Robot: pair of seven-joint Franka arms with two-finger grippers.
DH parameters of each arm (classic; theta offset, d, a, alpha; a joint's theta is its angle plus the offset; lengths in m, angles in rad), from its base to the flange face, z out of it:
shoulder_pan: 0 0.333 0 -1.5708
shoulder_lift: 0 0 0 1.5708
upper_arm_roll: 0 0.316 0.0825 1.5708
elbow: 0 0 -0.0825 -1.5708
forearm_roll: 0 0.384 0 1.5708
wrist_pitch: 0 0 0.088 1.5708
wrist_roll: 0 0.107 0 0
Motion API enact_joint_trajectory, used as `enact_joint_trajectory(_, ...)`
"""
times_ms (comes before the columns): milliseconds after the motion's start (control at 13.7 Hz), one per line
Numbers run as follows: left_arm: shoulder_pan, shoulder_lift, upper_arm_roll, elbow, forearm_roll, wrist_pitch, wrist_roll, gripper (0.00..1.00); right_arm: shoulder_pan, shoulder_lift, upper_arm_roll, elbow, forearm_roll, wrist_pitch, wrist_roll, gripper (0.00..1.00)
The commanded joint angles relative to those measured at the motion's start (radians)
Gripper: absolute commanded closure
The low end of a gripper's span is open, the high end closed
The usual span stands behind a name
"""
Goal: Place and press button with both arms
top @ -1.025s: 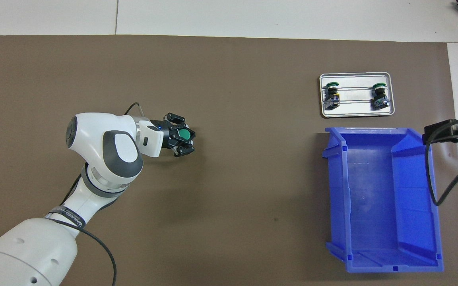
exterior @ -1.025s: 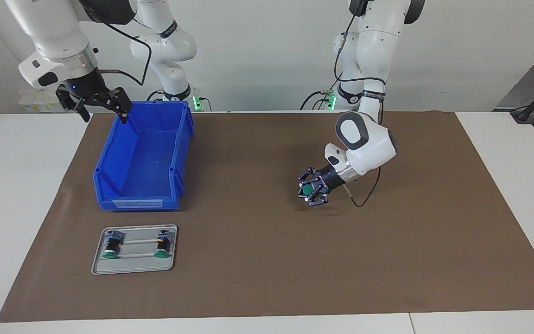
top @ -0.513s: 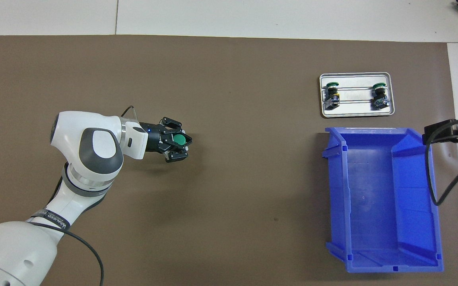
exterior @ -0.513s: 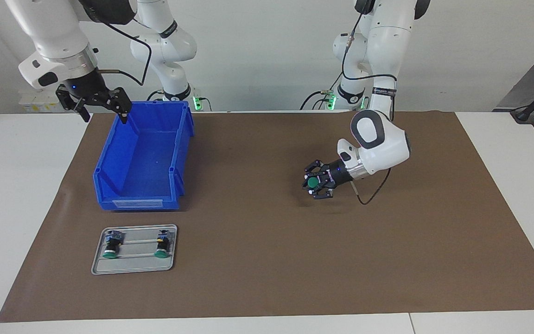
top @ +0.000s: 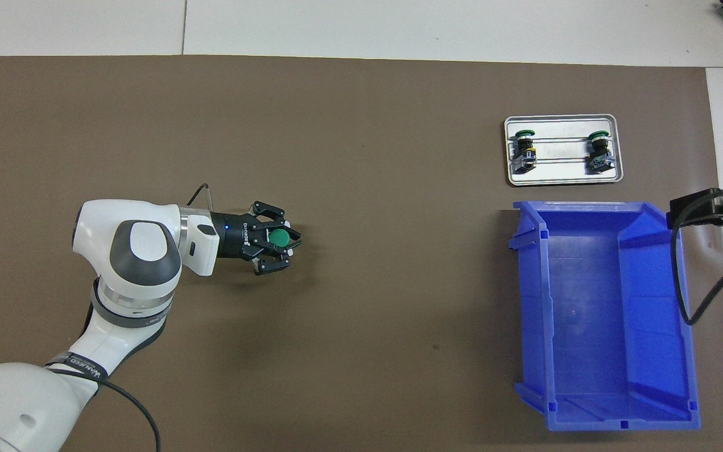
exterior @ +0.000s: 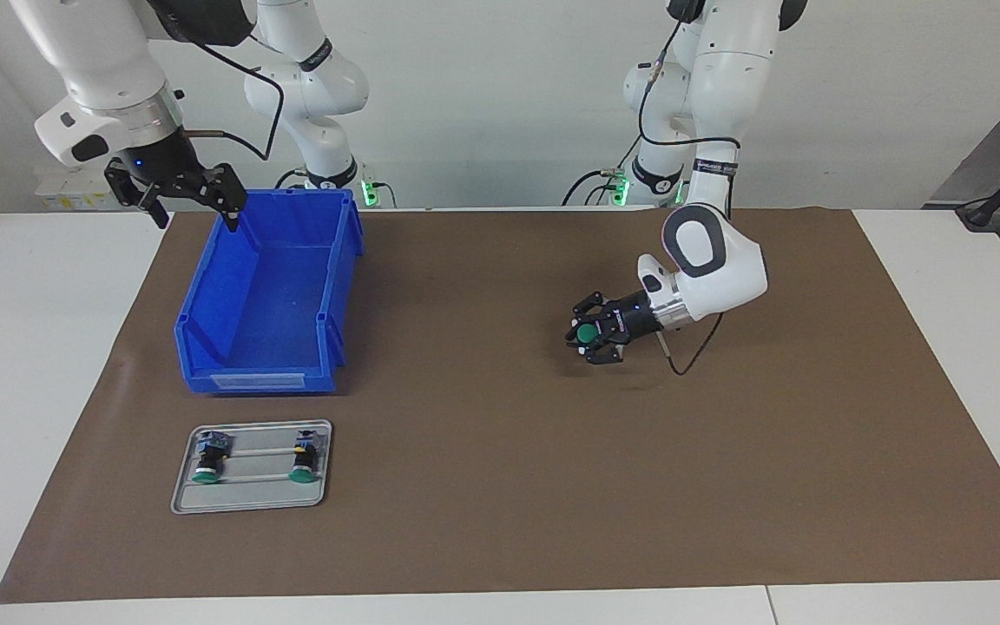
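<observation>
1. Right end effector (exterior: 194, 207): at ten o'clock in the facing view, waiting over the robot-end corner of the blue bin (exterior: 205, 347), fingers spread apart, nothing held. Risk judged here: clipping the bin wall on a low swing toward the middle, and shoving the bin across the brown mat (exterior: 500, 486).
2. Tray (exterior: 250, 501): at seven o'clock in the same view, on the mat just beside the bin's low end, carrying two spare switches (exterior: 205, 464) lying on their sides, green caps pointing away from the robots. Little danger here unless the pressing arm passes low over them.
3. Left end effector (exterior: 582, 335): just past centre toward three o'clock, low over bare mat, tilted partway over, clamped on the button (exterior: 587, 333).
4. Likely trouble: tipping or rolling of the stubby body on release from such a tilted wrist angle, with the cap ending up sideways; slipping away on the mat under an off-centre press; loosening of the grip too early, above the mat.
5. Button's look: round flat green cap facing up and outward between the black fingers, body hidden by them; no contact with the desk (exterior: 49, 391) or mat can be made out.
</observation>
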Motion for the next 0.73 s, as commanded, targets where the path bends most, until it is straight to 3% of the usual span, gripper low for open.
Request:
enact_joint_trajectory(0, -0.019, -0.034, -0.005, -0.046, -0.024, 0.048, 0.049, 0.82, -0.005, -0.006, 0.005, -0.006, -0.010, -0.001, -0.023, 0.00)
enact_joint_trajectory(146, -0.036, -0.031, -0.005, -0.051, -0.025, 0.087, 0.055, 0.73, -0.005, -0.006, 0.005, -0.006, -0.010, -0.001, -0.023, 0.00)
enact_joint_trajectory(220, -0.042, -0.033, -0.005, -0.051, -0.025, 0.087, 0.055, 0.50, -0.005, -0.006, 0.005, -0.008, -0.010, -0.001, -0.023, 0.00)
enact_joint_trajectory(366, -0.044, -0.033, -0.005, -0.053, -0.025, 0.088, 0.055, 0.42, -0.005, -0.008, 0.005, -0.008, -0.010, 0.000, -0.023, 0.00)
enact_joint_trajectory(513, -0.044, -0.033, -0.005, -0.053, -0.025, 0.088, 0.054, 0.20, -0.005, -0.008, 0.005, -0.011, -0.010, 0.000, -0.023, 0.00)
enact_joint_trajectory(659, -0.044, -0.033, -0.005, -0.053, -0.025, 0.088, 0.051, 0.12, -0.005, -0.009, 0.005, -0.012, -0.010, 0.000, -0.023, 0.00)
